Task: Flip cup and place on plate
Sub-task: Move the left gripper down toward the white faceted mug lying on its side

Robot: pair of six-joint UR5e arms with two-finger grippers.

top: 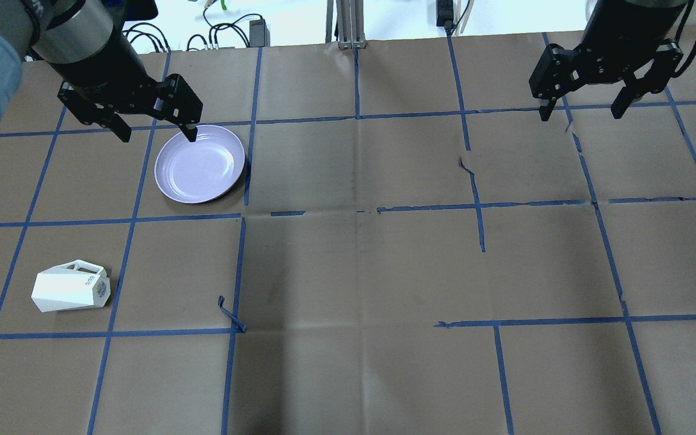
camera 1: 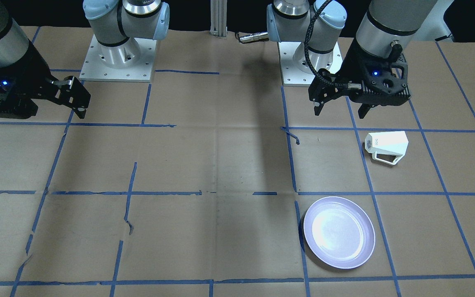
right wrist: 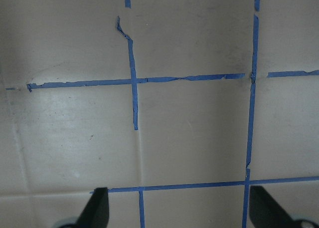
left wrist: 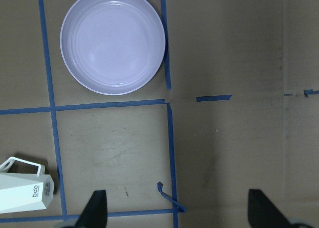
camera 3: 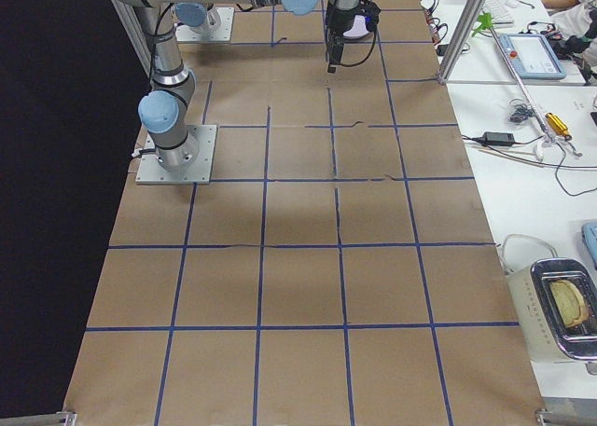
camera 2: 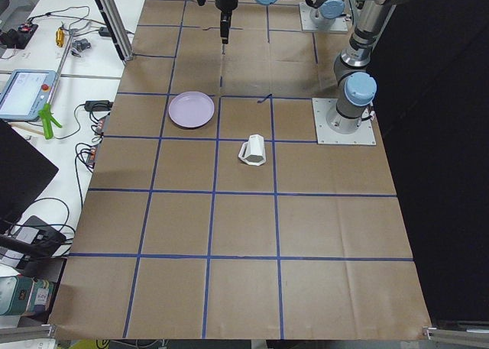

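Observation:
The white faceted cup (camera 1: 387, 146) lies on its side on the brown paper, handle toward the plate. It also shows in the overhead view (top: 70, 290), the exterior left view (camera 2: 253, 150) and the left wrist view (left wrist: 25, 190). The lavender plate (camera 1: 339, 232) (top: 199, 163) (left wrist: 112, 40) sits empty, one grid square from the cup. My left gripper (camera 1: 340, 110) (top: 156, 134) (left wrist: 178, 210) is open and empty, held high above the table to one side of cup and plate. My right gripper (top: 580, 112) (right wrist: 177, 208) is open and empty, far off on the other side.
Blue tape lines form a grid on the paper. A loose tape curl (top: 227, 311) sticks up near the middle. The two arm bases (camera 1: 118, 53) (camera 1: 309, 57) stand at the robot's edge. Benches with cables and devices (camera 2: 46, 97) flank the far table edge.

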